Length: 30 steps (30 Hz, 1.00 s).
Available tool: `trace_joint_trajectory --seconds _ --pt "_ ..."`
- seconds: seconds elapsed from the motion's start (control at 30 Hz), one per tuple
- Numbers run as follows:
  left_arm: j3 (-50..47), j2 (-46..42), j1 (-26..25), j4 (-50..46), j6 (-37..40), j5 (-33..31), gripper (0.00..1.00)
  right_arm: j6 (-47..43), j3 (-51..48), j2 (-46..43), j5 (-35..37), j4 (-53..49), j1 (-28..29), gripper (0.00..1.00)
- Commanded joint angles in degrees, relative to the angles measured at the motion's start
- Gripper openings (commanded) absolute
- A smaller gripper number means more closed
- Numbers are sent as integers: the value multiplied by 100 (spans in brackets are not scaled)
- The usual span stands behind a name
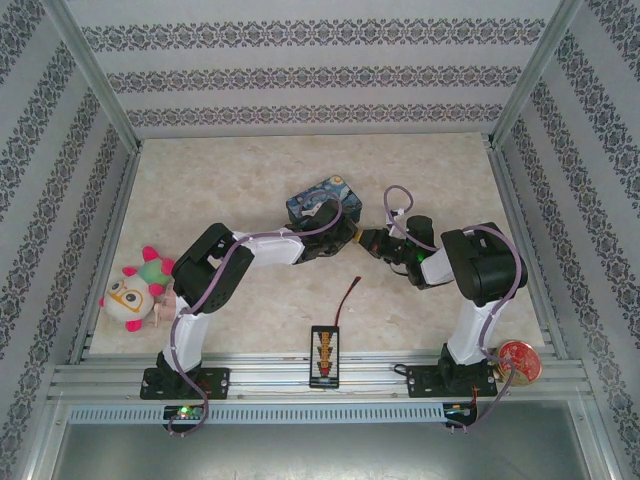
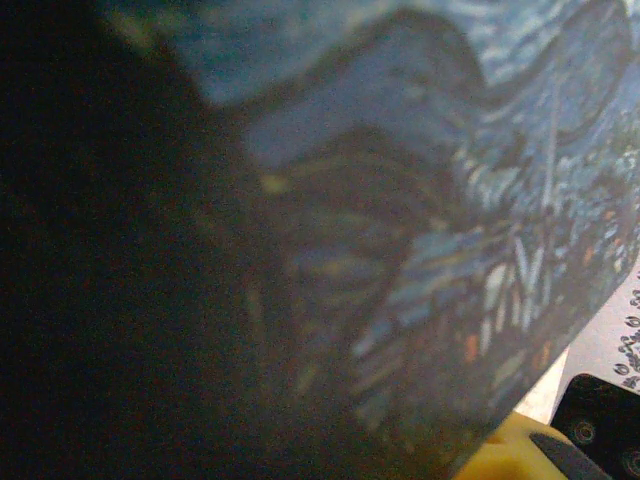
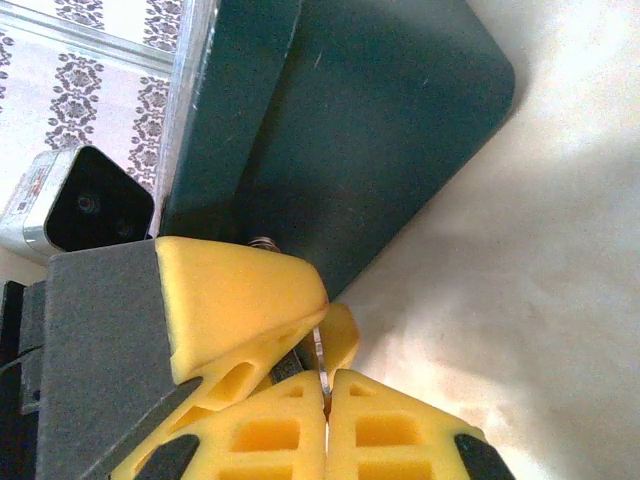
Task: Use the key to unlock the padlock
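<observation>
- Surface: I see a pale, marbled beige table, bare over most of its area, with an aluminium rail along the near edge.
- Room: the walls on three sides carry white paper with dark ornamental bands.
- Edge items: a pink-and-white plush toy lies at the left edge. A black strip sits near the rail with a thin red-and-black wire running up from it. A red-and-gold disc lies by the right arm's base.
- Key: on the right wrist view I note a thin, pale grey metal sliver, the key. It stands upright between the yellow pads and is very small.
- Right gripper: fingers pressed together, clamped on the key.
- Left gripper: it meets the right gripper at mid-table, just beside the tin. One yellow finger lies just beside the key; I cannot tell whether its fingers grip anything.
- Padlock: I cannot make it out with certainty. A small metal glint shows where the left finger meets the tin wall.
- Container: the blue painted tin rests on the table just behind both grippers. Its dark side wall faces the right wrist camera and its painted face lies close before the left wrist camera. I cannot see its interior.
</observation>
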Motion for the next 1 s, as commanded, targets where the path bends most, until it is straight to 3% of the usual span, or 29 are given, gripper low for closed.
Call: trace_joint_trajectory --seconds 0.0,0.53,0.97 --pt "-82 -17 -173 49 -254 322 0 2 -2 -58 -595 1062 43 0" --pt "-232 -61 -160 179 -360 123 0 -206 -974 -426 -525 1073 41 0" --pt "-213 -35 -155 175 -369 154 0 -241 -1040 -428 -371 1021 43 0"
